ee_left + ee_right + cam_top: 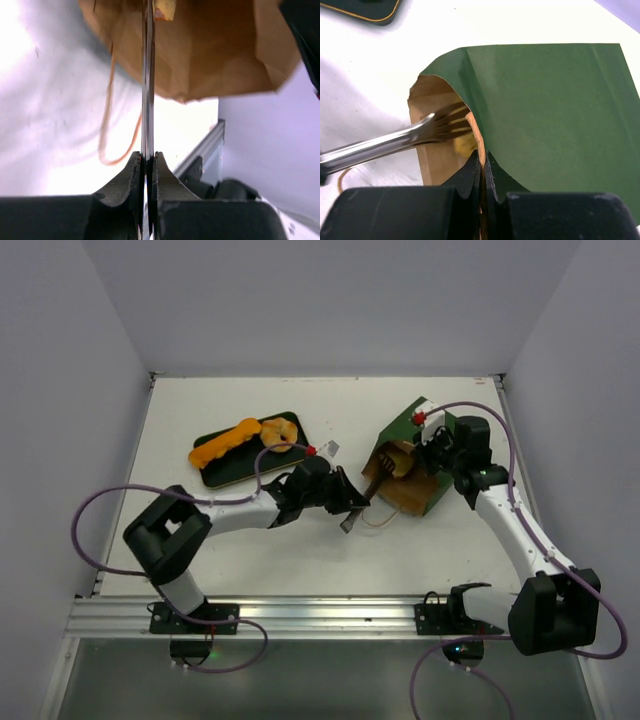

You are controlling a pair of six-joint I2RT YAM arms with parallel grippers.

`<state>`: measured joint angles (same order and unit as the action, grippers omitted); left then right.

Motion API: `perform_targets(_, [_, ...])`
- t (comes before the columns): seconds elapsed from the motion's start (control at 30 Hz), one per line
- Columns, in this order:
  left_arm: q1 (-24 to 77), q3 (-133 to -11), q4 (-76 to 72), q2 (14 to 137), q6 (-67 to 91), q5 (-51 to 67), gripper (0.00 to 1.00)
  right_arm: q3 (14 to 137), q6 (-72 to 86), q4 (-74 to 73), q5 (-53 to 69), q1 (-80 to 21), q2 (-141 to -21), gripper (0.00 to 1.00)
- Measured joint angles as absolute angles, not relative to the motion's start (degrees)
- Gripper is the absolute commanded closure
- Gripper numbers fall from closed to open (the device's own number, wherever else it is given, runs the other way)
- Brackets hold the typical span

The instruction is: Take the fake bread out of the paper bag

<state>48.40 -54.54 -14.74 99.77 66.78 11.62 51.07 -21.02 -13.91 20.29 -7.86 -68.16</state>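
Note:
The paper bag (pixel 420 465) lies on its side, mouth facing left, dark green outside (pixel 555 110) and brown inside (pixel 210 50). My left gripper (pixel 352 502) is shut on a metal fork (pixel 378 475), seen edge-on in the left wrist view (pixel 147 75), between the fingers (pixel 148 157). The fork's tines (pixel 445 122) reach into the bag's mouth, by a yellow bread piece (pixel 462 145). My right gripper (pixel 432 445) is shut on the bag's upper rim (pixel 483 160). An orange loaf (pixel 225 443) and a golden roll (pixel 279 432) lie on the dark green tray (pixel 225 472).
A twine handle (pixel 107 125) loops on the table below the bag's mouth. A small orange-tan piece (pixel 165 9) shows inside the bag. The tray's corner (pixel 365 10) shows in the right wrist view. The metal rail (pixel 300 615) runs along the near edge.

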Motion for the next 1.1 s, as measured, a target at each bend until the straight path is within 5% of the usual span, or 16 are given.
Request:
perform_targets(0.4, [48.58, -39.53, -8.58, 74.35, 61.71, 16.01, 1.0, 51.05, -19.92, -12.38, 17.37, -7.81, -68.16, 1.0])
perform_targets(0.73, [47.99, -34.63, 13.61, 47.22, 54.46, 16.53, 1.0, 50.41, -19.92, -12.16, 17.02, -7.42, -68.16, 1.0])
perform_targets(1.1, [23.86, -38.79, 24.53, 43.51, 49.8, 11.97, 1.0, 50.39, -19.92, -12.03, 16.97, -7.38, -68.16, 1.0])
